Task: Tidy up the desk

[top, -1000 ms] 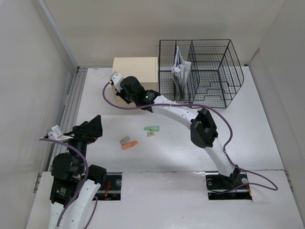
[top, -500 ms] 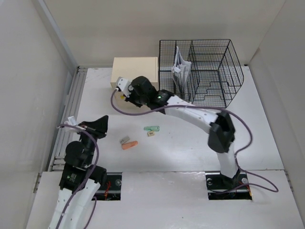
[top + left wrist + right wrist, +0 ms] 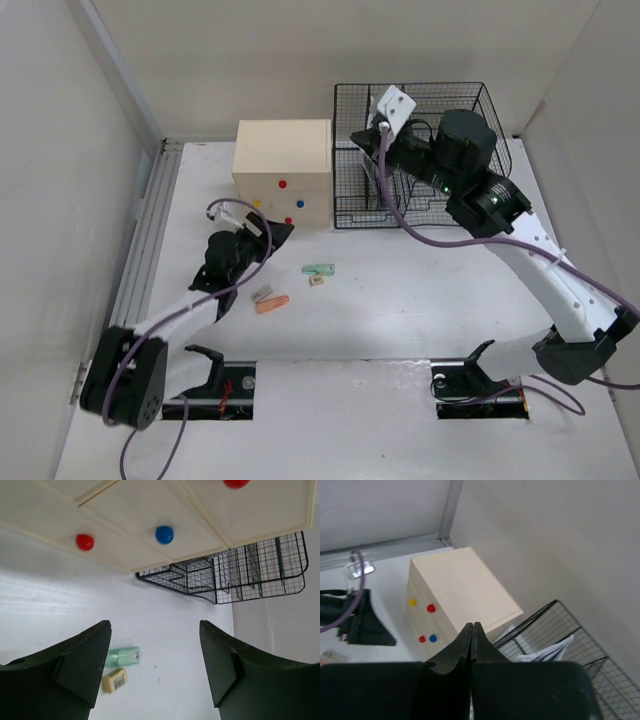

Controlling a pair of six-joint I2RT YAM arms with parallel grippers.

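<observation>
Moved since earlier: your right arm has swung away from the front of the drawer box (image 3: 283,150) and now reaches high over the wire organizer (image 3: 460,200); your left arm has stretched out from its folded pose by the rail toward the box front, whose knobs are now uncovered
Left gripper (image 3: 155,630): fingers spread wide, nothing between them; it faces the box front, with the blue knob (image 3: 164,534) and a red knob (image 3: 84,542) just ahead
Right gripper (image 3: 472,630): fingers pressed together tip to tip, nothing seen held
Loose items: green piece (image 3: 319,269), tan piece (image 3: 317,281), orange piece (image 3: 272,304) and grey piece (image 3: 262,293) lie in the open, near the left gripper on its near side
Risk, knob: the knobs are small and round; if you close off-centre the fingers will likely slide off, or push the light box back instead of drawing a drawer
Risk, cable: the left arm's purple cable loops close to the grey and orange pieces; a sweep could drag them
Risk, mesh: the right arm hangs right over the organizer; dropping carelessly could catch fingers or cable on the wire
Desk (image 3: 400,310): under both arms; the left gripper sits low over its left-centre, just before the box, while the right gripper stands well above its far right part, with the organizer beneath it
</observation>
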